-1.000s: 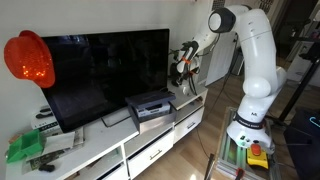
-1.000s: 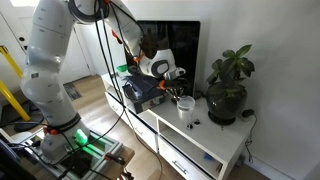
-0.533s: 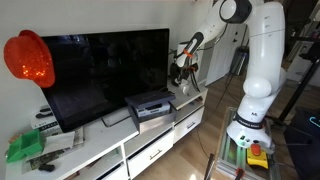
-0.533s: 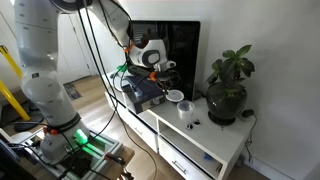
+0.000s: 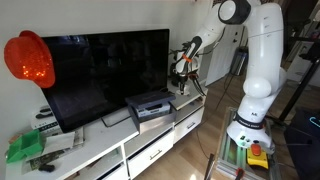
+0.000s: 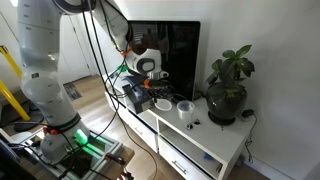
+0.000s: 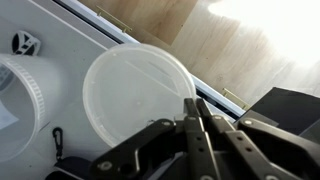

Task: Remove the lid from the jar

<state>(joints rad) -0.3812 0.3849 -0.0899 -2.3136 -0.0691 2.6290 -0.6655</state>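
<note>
The jar is a small white translucent pot, open at the top, standing on the white cabinet; its rim shows at the left of the wrist view. The round translucent lid is off the jar and is held by its edge to one side of it, low over the cabinet. My gripper is shut on the lid's rim; it also shows in both exterior views. The plant's dark vessel is in view.
A flat grey box-shaped device lies beside the gripper. A large TV stands behind. A potted plant sits at the cabinet's end. The cabinet's front edge and the wooden floor are close by.
The gripper has moved sideways away from the jar toward the grey device, carrying the lid with it. The jar has stayed in place.
</note>
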